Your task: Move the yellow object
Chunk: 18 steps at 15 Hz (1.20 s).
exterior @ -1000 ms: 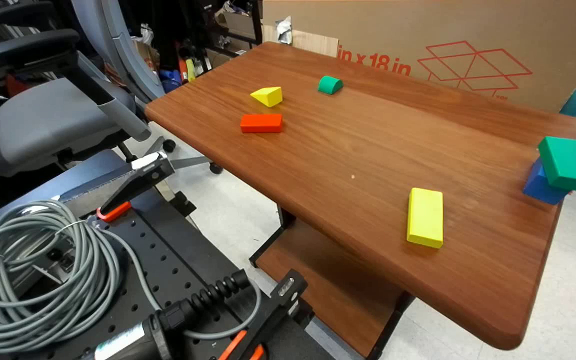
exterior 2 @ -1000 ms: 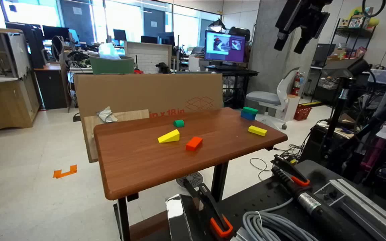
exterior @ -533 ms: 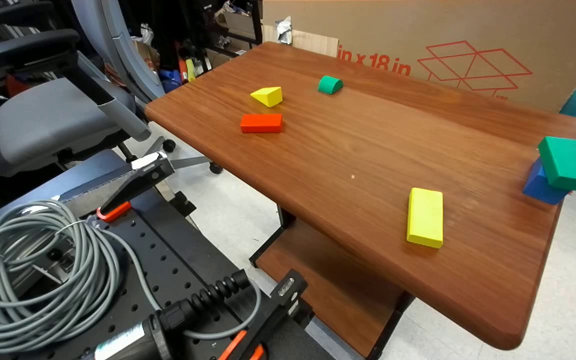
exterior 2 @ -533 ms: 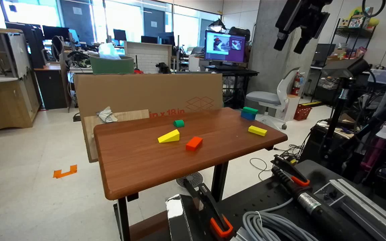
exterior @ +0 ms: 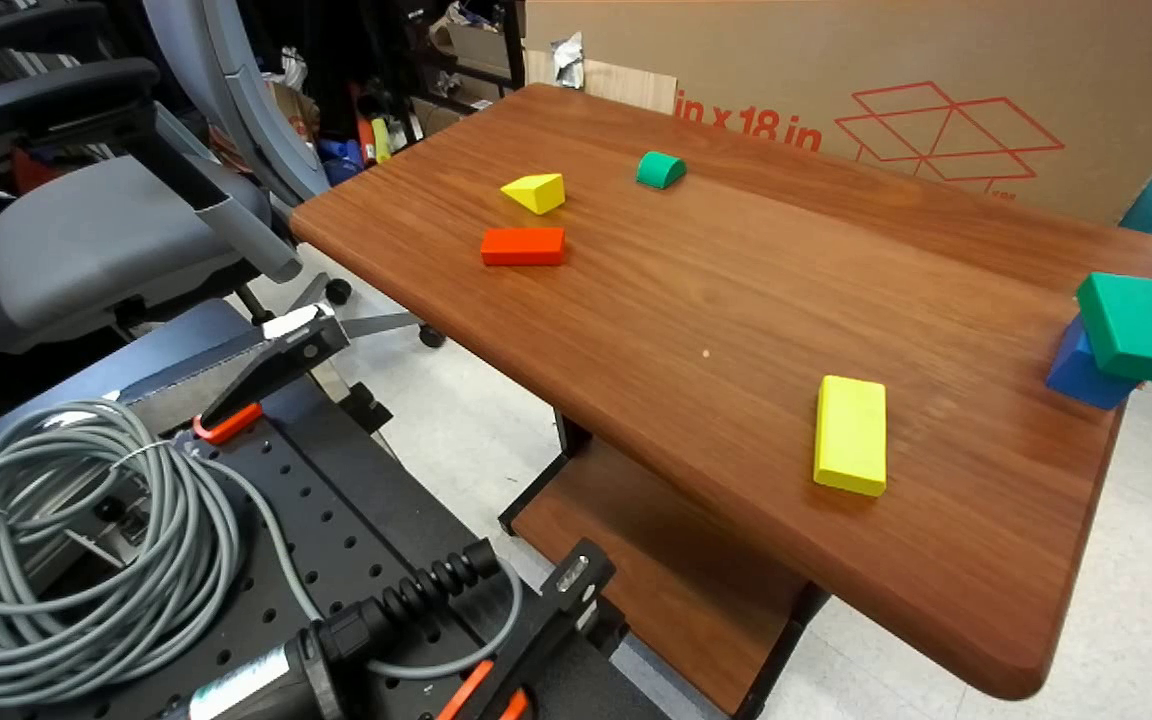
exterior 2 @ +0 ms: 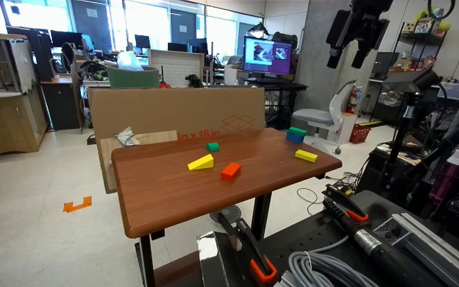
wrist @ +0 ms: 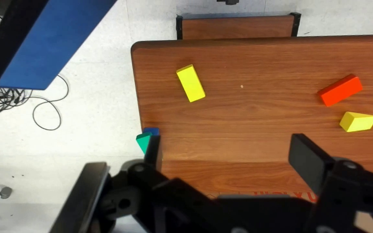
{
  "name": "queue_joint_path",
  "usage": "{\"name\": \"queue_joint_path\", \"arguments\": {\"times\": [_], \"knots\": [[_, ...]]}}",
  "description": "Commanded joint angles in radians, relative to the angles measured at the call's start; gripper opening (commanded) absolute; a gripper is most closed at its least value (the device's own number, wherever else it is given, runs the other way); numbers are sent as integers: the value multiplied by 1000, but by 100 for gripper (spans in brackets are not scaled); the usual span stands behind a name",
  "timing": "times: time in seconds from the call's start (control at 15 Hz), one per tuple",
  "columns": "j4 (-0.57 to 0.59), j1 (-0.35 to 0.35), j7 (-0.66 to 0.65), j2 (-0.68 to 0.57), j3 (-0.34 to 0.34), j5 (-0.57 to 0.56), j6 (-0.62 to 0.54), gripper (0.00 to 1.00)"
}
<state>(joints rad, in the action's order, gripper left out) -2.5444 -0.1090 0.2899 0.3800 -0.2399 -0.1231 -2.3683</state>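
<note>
The yellow object is a bright flat rectangular block. It lies on the brown table (exterior: pixel 696 300) near one end, in both exterior views (exterior: pixel 851 435) (exterior 2: pixel 306 156) and in the wrist view (wrist: pixel 191 83). My gripper (exterior 2: pixel 346 61) hangs high above the scene at the upper right of an exterior view, well apart from the block. In the wrist view my gripper (wrist: pixel 226 145) is open, with its fingers wide apart and only table below between them. The yellow block shows beyond the fingertips, toward the left one.
A red-orange block (exterior: pixel 523 247), a yellow wedge (exterior: pixel 538 193) and a green half-round piece (exterior: pixel 660 170) lie toward the table's far end. A green block (exterior: pixel 1134 327) sits on a blue block (exterior: pixel 1086 370) at the table's edge. A cardboard box (exterior 2: pixel 173 107) stands behind the table.
My gripper has moved slightly down and turned a little in an exterior view over the last half second. The blocks have not moved.
</note>
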Motion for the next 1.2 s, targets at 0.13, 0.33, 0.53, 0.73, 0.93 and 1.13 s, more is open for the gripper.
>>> {"name": "queue_joint_path", "arguments": {"times": [0.13,0.33,0.53,0.73,0.93,1.13], "knots": [[157,-14,28,-149,28,-62,93,100],[241,-9,118,-241,23,-79,112,100],[312,-15,182,-344,34,-141,115,100],[388,-16,240,-458,43,-165,106,100],[464,-19,278,-575,68,-133,91,100],[515,-28,287,-667,106,-87,79,100]]}}
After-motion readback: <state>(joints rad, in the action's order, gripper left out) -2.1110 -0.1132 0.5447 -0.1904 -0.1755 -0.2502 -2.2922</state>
